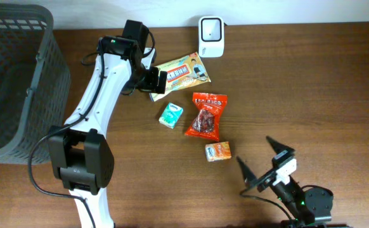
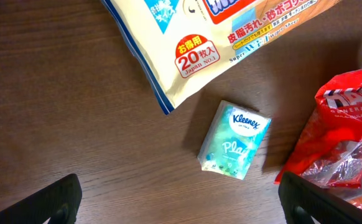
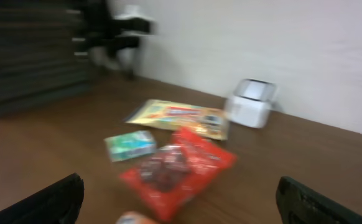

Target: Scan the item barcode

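Observation:
The white barcode scanner [image 1: 210, 36] stands at the table's back edge. In front of it lie a yellow wipes pack [image 1: 181, 73], a green tissue pack [image 1: 170, 115], a red snack bag [image 1: 206, 115] and a small orange packet [image 1: 217, 151]. My left gripper [image 1: 157, 83] hovers at the wipes pack's left end, open and holding nothing. In the left wrist view the gripper [image 2: 181, 208] has only bare wood between its fingers, with the tissue pack [image 2: 236, 140] and the wipes pack [image 2: 218, 37] beyond. My right gripper [image 1: 262, 158] is open and empty near the front right, facing the items [image 3: 181, 171].
A dark mesh basket [image 1: 13, 82] fills the left side of the table. The wall runs just behind the scanner. The left arm [image 1: 99, 95] reaches diagonally from the front edge toward the wipes pack. The right wrist view is blurred.

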{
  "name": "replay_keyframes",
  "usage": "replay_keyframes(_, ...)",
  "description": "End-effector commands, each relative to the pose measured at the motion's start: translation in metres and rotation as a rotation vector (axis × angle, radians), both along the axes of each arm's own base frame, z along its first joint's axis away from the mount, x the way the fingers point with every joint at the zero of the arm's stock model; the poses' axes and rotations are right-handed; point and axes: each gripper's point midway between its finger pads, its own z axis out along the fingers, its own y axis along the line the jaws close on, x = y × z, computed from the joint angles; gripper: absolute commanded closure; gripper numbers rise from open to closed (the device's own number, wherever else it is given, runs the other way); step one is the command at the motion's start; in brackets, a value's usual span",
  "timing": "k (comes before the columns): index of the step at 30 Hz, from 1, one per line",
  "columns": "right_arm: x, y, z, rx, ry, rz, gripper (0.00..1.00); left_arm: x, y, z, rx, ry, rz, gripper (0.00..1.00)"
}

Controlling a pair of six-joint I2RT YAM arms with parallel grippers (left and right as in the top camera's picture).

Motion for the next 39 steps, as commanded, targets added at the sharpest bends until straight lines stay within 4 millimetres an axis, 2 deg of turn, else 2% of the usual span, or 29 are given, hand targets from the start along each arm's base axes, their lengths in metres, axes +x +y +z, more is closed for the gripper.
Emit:
replay_keyframes(1, -0.033, 0.034, 0.0, 0.008, -0.005, 0.278, 0.02, -0.001, 0.0, -0.001, -0.015, 0.008, -0.001, 0.0)
replay_keyframes(3, -0.035, 0.036, 0.008, 0.007, -0.045, 0.291, 0.02, -0.001, 0.0, -0.001, -0.015, 0.008, -0.001, 0.01)
replay_keyframes(7, -0.043, 0.034, 0.065, 0.064, -0.272, 0.289, 0.02, -0.001, 0.0, -0.001, -0.015, 0.007, -0.001, 0.01)
replay_keyframes(10, -0.042, 0.016, 0.112, 0.165, -0.391, 0.17, 0.02, -0.001, 0.001, -0.001, -0.008, 0.006, 0.001, 0.01)
replay_keyframes(13, -0.042, 0.003, 0.143, 0.196, -0.426, 0.085, 0.02, -0.001, 0.001, -0.001, -0.005, 0.005, 0.002, 0.01)
replay_keyframes(16, -0.032, -0.005, 0.158, 0.21, -0.314, 0.016, 0.02, -0.001, 0.001, -0.001, -0.005, 0.005, 0.002, 0.0)
replay_keyframes(21, 0.004, -0.002, 0.155, 0.167, 0.077, -0.01, 0.02, 0.0, 0.001, -0.001, -0.006, 0.002, 0.002, 0.01)
replay_keyframes(23, 0.013, 0.008, 0.159, 0.163, 0.194, 0.047, 0.02, 0.0, 0.001, -0.001, -0.006, 0.002, 0.002, 0.01)
replay_keyframes(24, 0.015, 0.029, 0.175, 0.167, 0.241, 0.204, 0.02, 0.0, 0.001, -0.001, -0.006, 0.002, 0.002, 0.01)
replay_keyframes(27, -0.004, 0.062, 0.188, 0.213, 0.358, 0.548, 0.01, 0.0, 0.001, -0.001, -0.005, 0.002, 0.002, 0.01)
replay_keyframes(29, -0.004, 0.072, 0.199, 0.215, 0.347, 0.721, 0.02, 0.0, 0.001, -0.001, -0.005, 0.002, 0.002, 0.01)
replay_keyframes(30, 0.002, 0.074, 0.199, 0.236, 0.372, 0.732, 0.02, 0.0, 0.001, -0.001, -0.005, 0.002, 0.002, 0.01)
replay_keyframes(32, 0.039, 0.076, 0.188, 0.387, 0.574, 0.644, 0.02, 0.0, 0.001, -0.001, -0.005, 0.002, 0.002, 0.01)
replay_keyframes(33, 0.061, 0.078, 0.173, 0.463, 0.692, 0.568, 0.02, 0.0, 0.001, -0.001, -0.005, 0.002, 0.002, 0.01)
replay_keyframes(34, 0.072, 0.081, 0.16, 0.482, 0.742, 0.531, 0.02, 0.0, 0.002, -0.001, -0.002, 0.001, 0.002, 0.01)
replay_keyframes(36, 0.094, 0.087, 0.128, 0.538, 0.886, 0.398, 0.0, 0.0, 0.003, -0.001, 0.005, 0.0, 0.004, 0.01)
replay_keyframes(39, 0.116, 0.098, 0.057, 0.559, 1.105, 0.065, 0.04, 0.001, 0.006, -0.001, 0.022, -0.005, 0.008, 0.01)
